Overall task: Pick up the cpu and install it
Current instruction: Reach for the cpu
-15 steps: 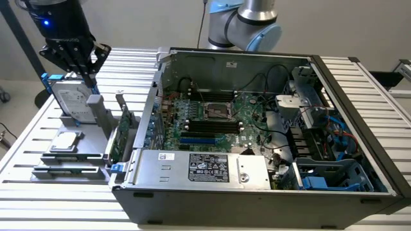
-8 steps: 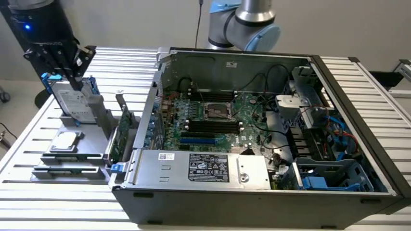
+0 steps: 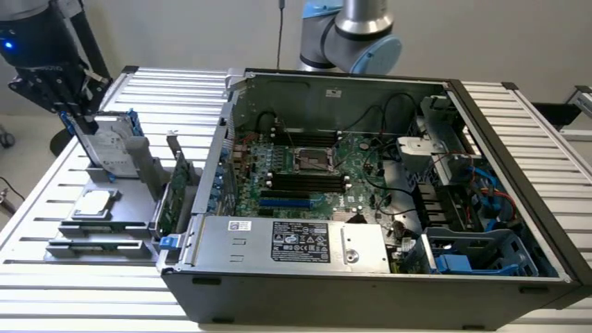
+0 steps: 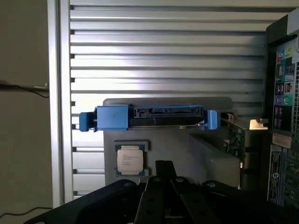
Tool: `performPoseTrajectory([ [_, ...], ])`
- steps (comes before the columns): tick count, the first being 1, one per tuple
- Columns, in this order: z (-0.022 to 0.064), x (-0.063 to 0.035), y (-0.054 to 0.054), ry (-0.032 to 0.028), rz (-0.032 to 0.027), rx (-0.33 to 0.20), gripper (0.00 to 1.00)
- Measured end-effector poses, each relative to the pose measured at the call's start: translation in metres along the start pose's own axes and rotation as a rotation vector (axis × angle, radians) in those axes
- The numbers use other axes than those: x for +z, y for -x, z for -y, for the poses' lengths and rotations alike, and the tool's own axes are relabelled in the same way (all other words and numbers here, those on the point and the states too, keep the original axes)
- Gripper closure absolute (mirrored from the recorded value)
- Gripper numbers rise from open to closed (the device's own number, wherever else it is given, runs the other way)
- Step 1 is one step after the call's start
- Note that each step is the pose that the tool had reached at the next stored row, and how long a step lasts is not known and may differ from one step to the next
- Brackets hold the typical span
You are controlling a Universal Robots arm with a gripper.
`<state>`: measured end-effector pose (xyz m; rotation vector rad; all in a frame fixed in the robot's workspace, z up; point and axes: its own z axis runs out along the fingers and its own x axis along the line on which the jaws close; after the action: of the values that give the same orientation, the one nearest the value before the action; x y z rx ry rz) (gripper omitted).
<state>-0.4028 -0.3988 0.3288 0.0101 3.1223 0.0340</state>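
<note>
From the exterior view, the gripper (image 3: pixel 86 123) hangs at the exterior view's left, above the drive (image 3: pixel 109 142) standing in a grey rack (image 3: pixel 132 202). The cpu (image 3: pixel 93 203) lies flat on that rack, outside the open case (image 3: pixel 370 277).

From the wrist view, the gripper (image 4: pixel 163 169) is pinched shut. The cpu (image 4: pixel 130 158) lies just beside the drive (image 4: pixel 149 117), apart from the fingers.

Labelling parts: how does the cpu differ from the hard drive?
The cpu is small and square; the hard drive is much larger. The cpu lies flat; the hard drive stands on edge. The hard drive has blue rails; the cpu has none. Both sit on the grey holder.
</note>
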Motion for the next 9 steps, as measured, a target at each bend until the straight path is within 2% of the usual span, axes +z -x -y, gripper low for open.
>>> performPoseTrajectory([
  [6,0.0003,0.0043,-0.027,-0.0057,-0.0015,0.000,0.89],
  [9,0.0004,0.0044,-0.031,-0.0066,-0.0031,0.000,0.89],
])
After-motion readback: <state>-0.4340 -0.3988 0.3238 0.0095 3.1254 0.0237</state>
